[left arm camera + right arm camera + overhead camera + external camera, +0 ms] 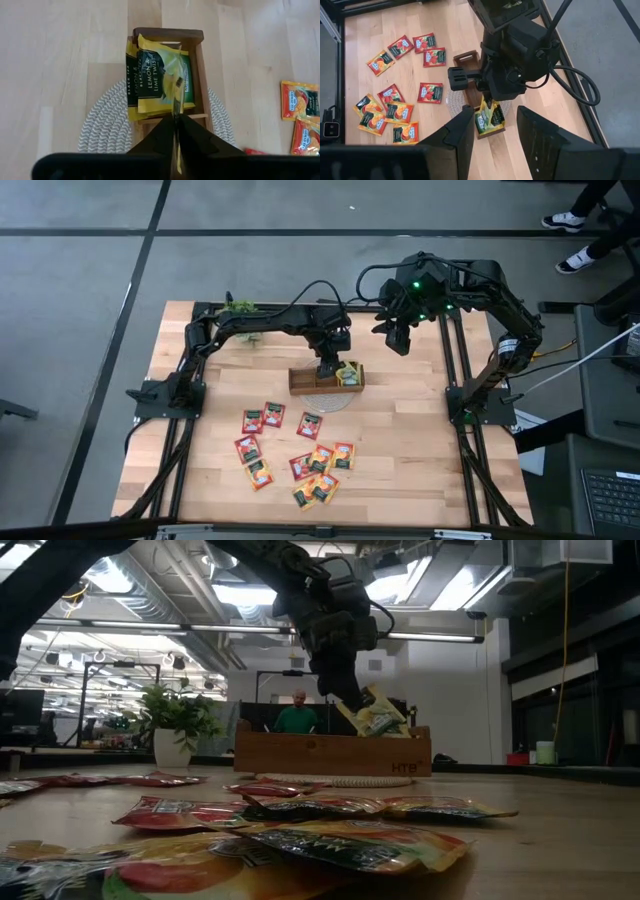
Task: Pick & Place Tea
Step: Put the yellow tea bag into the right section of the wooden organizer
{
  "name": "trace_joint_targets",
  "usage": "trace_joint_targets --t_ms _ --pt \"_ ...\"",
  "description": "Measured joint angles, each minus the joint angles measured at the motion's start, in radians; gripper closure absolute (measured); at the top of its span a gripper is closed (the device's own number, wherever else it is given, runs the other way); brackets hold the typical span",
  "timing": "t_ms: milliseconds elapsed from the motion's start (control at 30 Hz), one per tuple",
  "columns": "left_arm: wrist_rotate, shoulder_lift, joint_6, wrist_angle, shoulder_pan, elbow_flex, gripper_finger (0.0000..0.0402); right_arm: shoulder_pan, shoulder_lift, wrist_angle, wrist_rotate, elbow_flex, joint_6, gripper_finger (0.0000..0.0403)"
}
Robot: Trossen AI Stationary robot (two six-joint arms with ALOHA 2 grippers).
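One yellow-green sachet stood edge-on over the tray's end compartment, pinched by the left gripper. Releasing it low should lay it flat on those beneath. Right gripper hovered parted above the worktop.

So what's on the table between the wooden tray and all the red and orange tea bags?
In the high view, only the round woven mat peeking out under the wooden tray, then bare table before the nearest tea bags.
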Motion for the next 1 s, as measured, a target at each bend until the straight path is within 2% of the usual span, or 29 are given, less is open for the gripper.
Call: trace_joint_targets --t_ms 567,767,1000 --pt "-0.002 0.000 -0.047 0.074 0.000 0.000 0.0288 0.000 0.000 0.000 0.000 0.000 0.000 0.0254" --pt "-0.102 0.000 -0.066 0.069 0.000 0.000 0.0285 0.000 0.000 0.000 0.000 0.000 0.000 0.0254" --pt "-0.090 -0.003 -0.113 0.058 0.000 -0.001 0.0289 0.000 0.000 -0.005 0.000 0.000 0.001 0.0254"
